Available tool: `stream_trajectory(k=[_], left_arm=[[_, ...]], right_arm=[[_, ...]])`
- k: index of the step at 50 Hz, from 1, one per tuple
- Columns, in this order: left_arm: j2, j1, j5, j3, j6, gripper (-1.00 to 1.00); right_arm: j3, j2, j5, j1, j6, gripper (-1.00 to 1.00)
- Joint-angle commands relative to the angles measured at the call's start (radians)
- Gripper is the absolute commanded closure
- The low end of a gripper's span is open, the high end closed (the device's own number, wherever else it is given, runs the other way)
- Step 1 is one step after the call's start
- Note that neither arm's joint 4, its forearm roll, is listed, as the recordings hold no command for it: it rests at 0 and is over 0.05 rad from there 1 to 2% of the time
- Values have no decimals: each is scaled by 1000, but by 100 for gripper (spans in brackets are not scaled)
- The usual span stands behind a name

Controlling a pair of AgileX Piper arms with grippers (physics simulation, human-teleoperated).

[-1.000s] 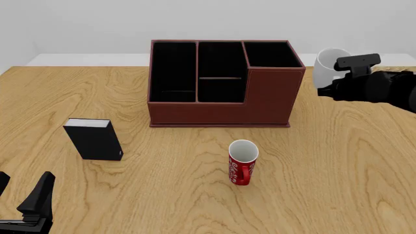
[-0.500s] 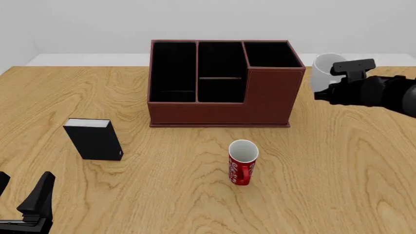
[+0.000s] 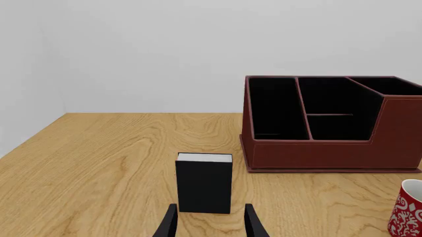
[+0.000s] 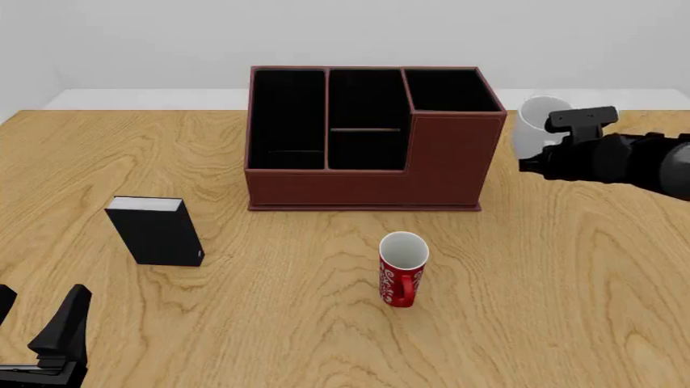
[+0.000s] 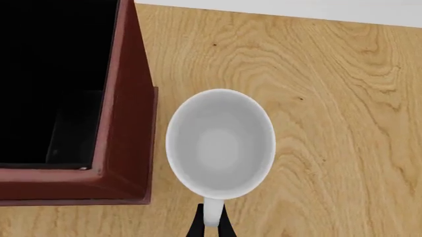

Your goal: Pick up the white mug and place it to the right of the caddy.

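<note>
white mug (image 5: 221, 143): I see it upright, mouth up, handle toward my right gripper (image 5: 210, 223).
jaws: clamped on the handle.
place: just right of the caddy (image 4: 367, 141).

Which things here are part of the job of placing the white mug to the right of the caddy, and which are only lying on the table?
Part of the job:
- white mug, its handle held in the right gripper
- caddy

Only lying about:
- red mug
- black box
- left gripper, open, holding nothing
</note>
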Motion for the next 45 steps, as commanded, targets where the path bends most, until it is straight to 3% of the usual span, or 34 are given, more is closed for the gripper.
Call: stream_trajectory(k=[1,45], left_arm=[[0,0,0,0,0,-100],[0,0,0,0,0,-100]], right_arm=[[-5,7,-6,4,14,100],[-12,106,-54,8,24,100]])
